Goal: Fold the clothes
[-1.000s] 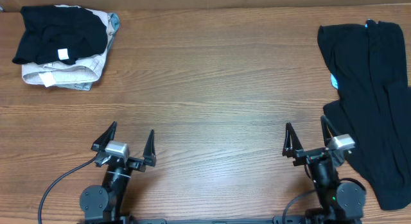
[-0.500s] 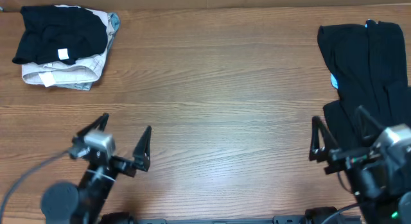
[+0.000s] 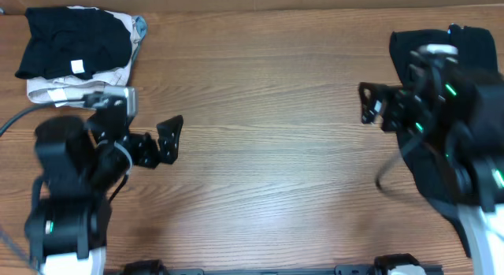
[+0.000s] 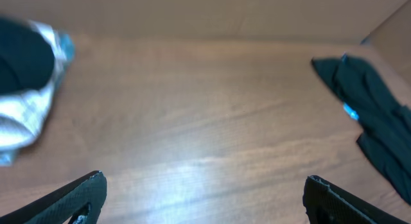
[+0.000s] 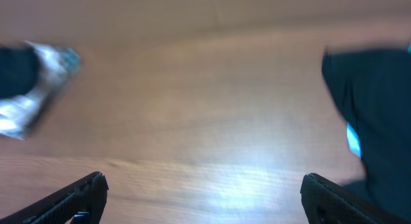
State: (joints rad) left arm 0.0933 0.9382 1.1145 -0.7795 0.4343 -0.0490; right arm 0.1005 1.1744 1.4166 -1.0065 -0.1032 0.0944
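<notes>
**Desk:** Start closest to you. What are the claws doing?

**Me:** Left gripper: fingers wide apart, one at each lower corner of its wrist view. Only bare wood between them. Right gripper: same, fingers spread wide, nothing held. Both wrist views are blurred.

**Desk:** Where do the arms sit?

**Me:** From overhead, the left arm is on the left side of the table. Its wrist is close by the near edge of the folded stack, and its fingers are over bare wood. The right arm is on the right side, above the black garment. One finger juts past the cloth's left edge, over wood. I cannot tell whether that arm touches the cloth.

**Desk:** The garment itself?

**Me:** Large, black, loose and rumpled, not folded. It lies along the table's right edge from the near side to the far side, and part of it is cut off by the frame. A small light blue patch shows at its left edge in the wrist views. Overhead, the arm covers that spot.

**Desk:** And further out?

**Me:** The stack is in the far left corner. A folded black piece is on top, with a small white tag. Under it is a pale beige piece. A sliver of light blue fabric peeks out at the stack's far right corner. The stack is well apart from the black garment, with bare wood between them.
</notes>
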